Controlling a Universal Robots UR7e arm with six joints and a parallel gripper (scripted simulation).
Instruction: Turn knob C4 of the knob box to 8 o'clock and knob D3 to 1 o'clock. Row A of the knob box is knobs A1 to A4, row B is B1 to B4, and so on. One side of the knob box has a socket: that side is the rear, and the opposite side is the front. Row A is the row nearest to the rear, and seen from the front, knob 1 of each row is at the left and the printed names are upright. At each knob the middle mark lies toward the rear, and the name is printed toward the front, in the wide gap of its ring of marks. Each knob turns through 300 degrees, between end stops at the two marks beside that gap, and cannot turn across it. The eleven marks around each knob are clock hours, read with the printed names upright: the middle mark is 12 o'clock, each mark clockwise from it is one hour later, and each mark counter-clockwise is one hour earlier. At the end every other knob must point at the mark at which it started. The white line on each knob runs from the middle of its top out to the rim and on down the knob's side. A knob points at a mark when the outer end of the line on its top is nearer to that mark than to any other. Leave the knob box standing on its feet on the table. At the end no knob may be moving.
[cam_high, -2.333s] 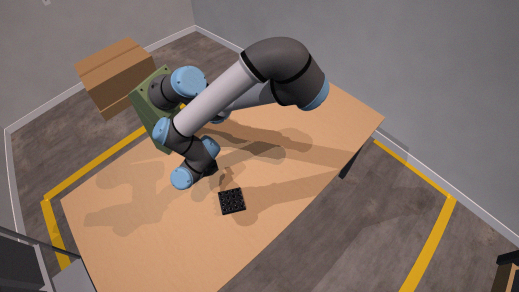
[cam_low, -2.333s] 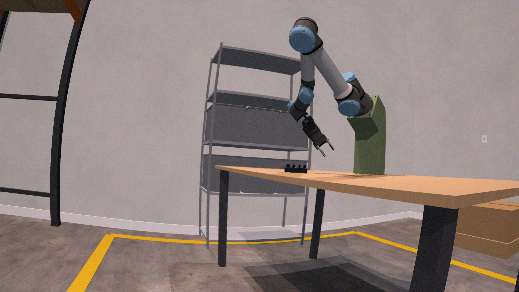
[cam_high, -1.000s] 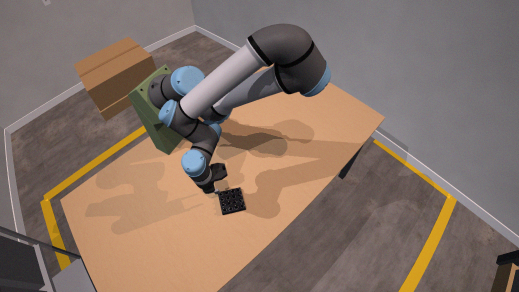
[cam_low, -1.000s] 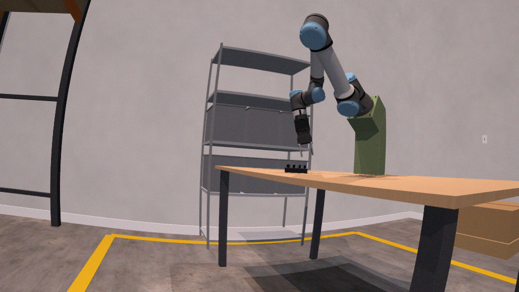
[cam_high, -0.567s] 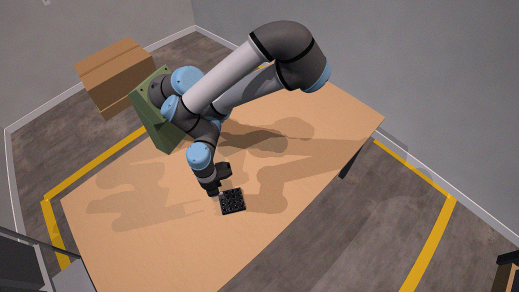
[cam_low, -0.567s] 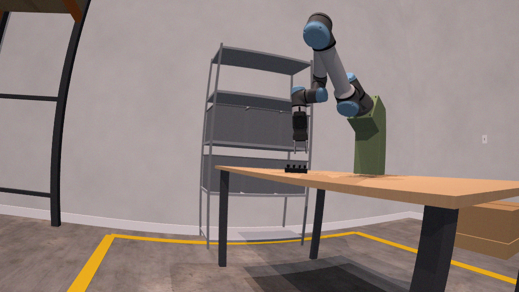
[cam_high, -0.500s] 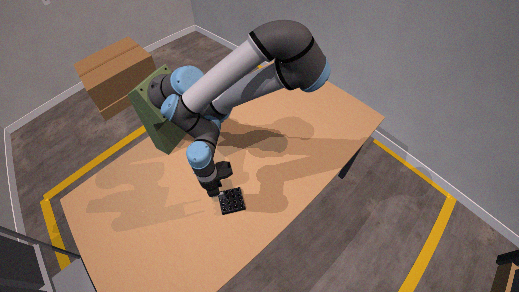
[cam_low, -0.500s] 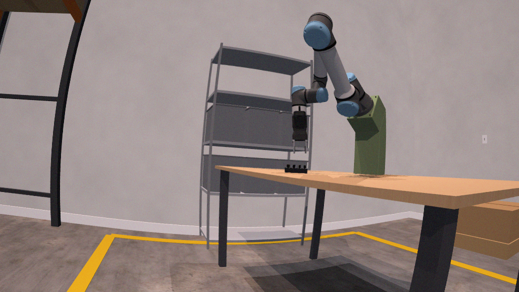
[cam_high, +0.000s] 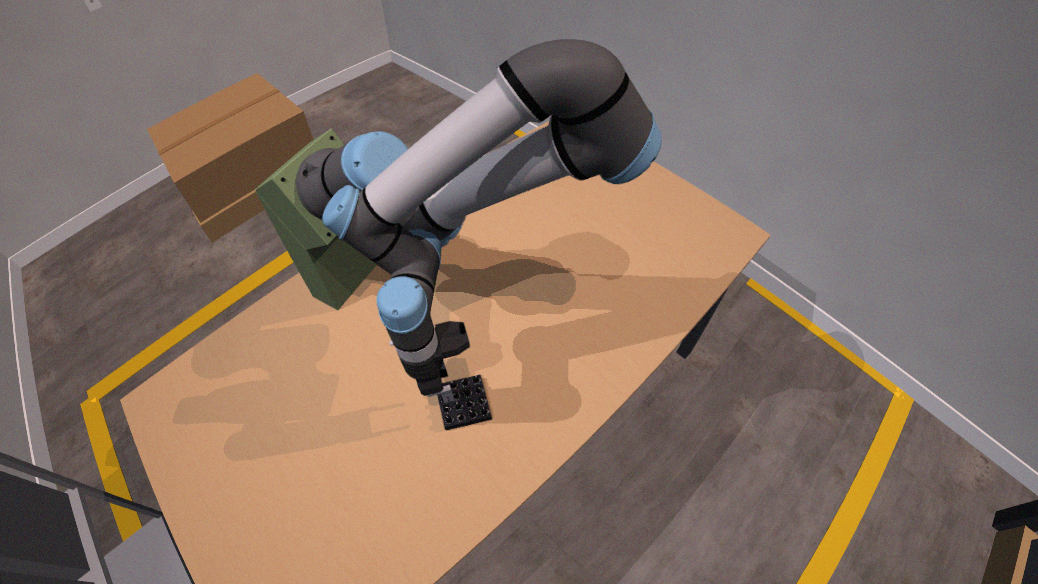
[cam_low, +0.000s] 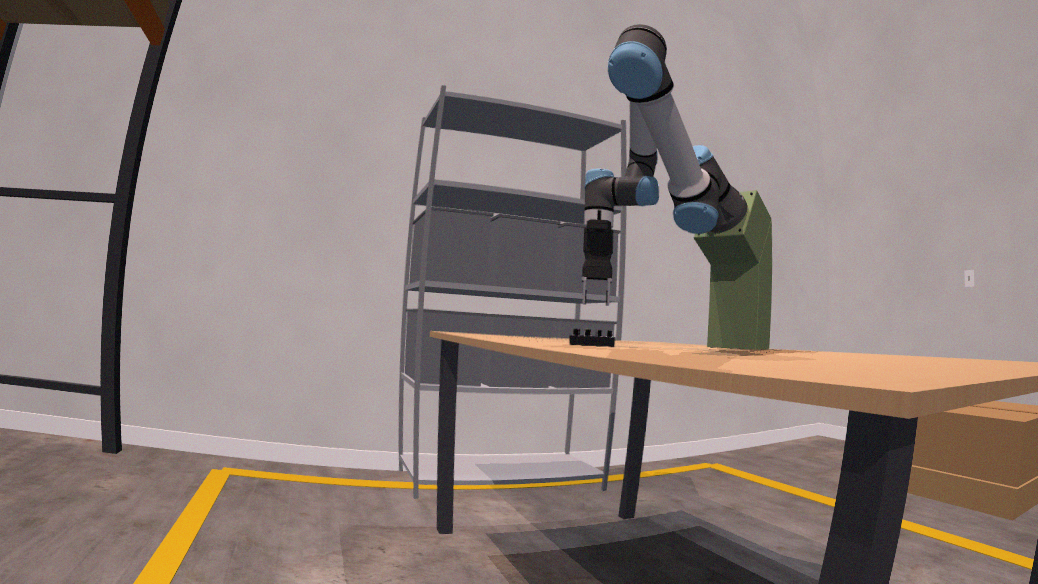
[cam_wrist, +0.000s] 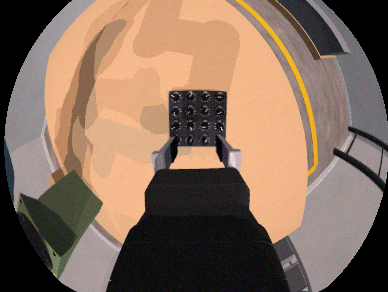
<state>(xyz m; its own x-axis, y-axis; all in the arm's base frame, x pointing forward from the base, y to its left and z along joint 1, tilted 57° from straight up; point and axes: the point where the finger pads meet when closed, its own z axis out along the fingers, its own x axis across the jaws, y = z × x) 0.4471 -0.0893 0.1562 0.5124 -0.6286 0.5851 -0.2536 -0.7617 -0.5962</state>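
Observation:
The black knob box (cam_high: 468, 423) (cam_low: 592, 340) (cam_wrist: 198, 118) stands flat on the table, with knobs in four rows of four. In the wrist view it lies straight ahead of the fingers, its sides roughly parallel to them. My gripper (cam_low: 596, 300) (cam_wrist: 196, 144) is open and empty, points straight down and hangs clearly above the box. In the wrist view the fingertips overlap the box's near edge and partly cover the outer knobs of the nearest row. The printed names and the socket cannot be made out, so I cannot tell which knobs are C4 and D3. The knob lines are too small to read surely.
The wooden table (cam_high: 304, 501) (cam_low: 812, 374) (cam_wrist: 265, 175) carries the box. The green robot pedestal (cam_high: 319, 268) (cam_low: 740, 305) (cam_wrist: 75, 200) stands at one table edge. A grey shelf rack (cam_low: 508, 192) and a cardboard box (cam_high: 232, 156) stand beyond the table.

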